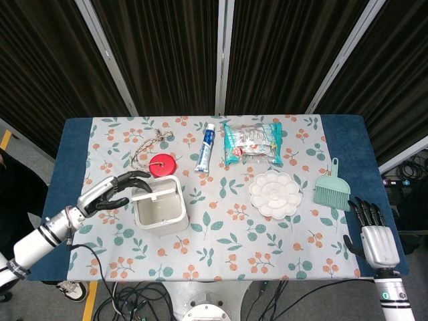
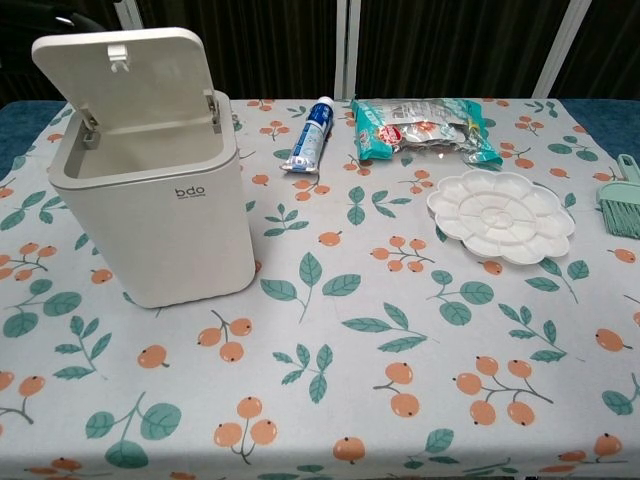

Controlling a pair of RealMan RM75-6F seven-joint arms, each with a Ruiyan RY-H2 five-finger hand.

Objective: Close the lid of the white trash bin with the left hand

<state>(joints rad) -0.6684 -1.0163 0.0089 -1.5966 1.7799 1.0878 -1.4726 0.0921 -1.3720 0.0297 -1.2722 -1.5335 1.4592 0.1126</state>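
A: Where does the bin (image 1: 160, 212) stand, and how does its lid (image 2: 123, 80) sit?

B: Bin: on the table (image 1: 221, 261), left half, nearer the middle than the left edge. Lid: hinged along the bin's far rim, raised and tipped forward over the opening, not yet down. In the chest view its underside faces the camera.

A: Which hand is nearer?

B: The left hand (image 1: 110, 192), just beside the bin's left wall. Its fingertips (image 1: 142, 177) reach toward the far left corner of the bin, up by the lid. The right hand (image 1: 373, 235) lies at the table's near right corner, well apart from the bin.

A: Which way does the lid lie from the left hand?

B: To its right and a little farther from the robot. The hinge line runs left to right, so the lid must swing toward the near edge to shut. Judged from this, a push from behind and above is what the move calls for.

A: State of the hands?

B: Left: fingers spread and slightly curved, grasping nothing; whether the tips touch the lid cannot be told. Right: fingers extended and apart, holding nothing, palm resting by the table edge
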